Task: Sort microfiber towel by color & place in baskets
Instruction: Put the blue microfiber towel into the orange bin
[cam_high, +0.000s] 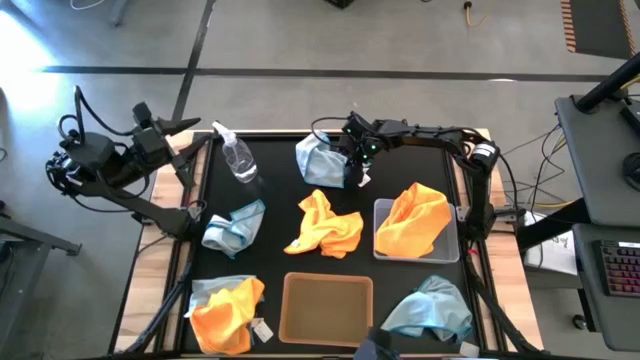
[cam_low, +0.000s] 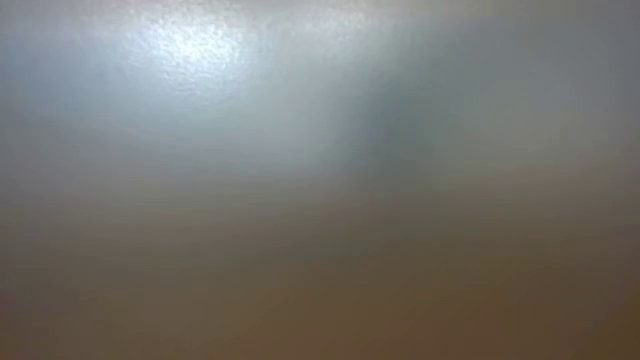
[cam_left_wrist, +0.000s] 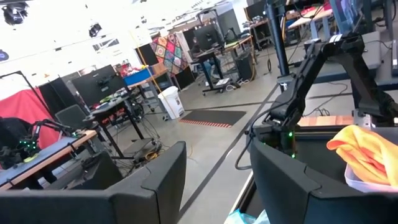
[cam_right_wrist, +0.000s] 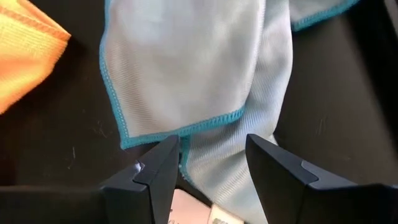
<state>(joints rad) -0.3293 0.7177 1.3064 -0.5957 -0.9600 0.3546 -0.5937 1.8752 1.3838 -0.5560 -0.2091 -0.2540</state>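
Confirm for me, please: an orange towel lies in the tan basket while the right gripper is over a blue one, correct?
Not quite. The high view shows the orange towel in the grey basket; the tan basket holds nothing. The rest stands: the right gripper, fingers open, is over a blue towel.

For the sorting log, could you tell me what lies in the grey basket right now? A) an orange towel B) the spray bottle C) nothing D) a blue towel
A: in the high view an orange towel fills the grey basket, while the tan basket holds nothing.
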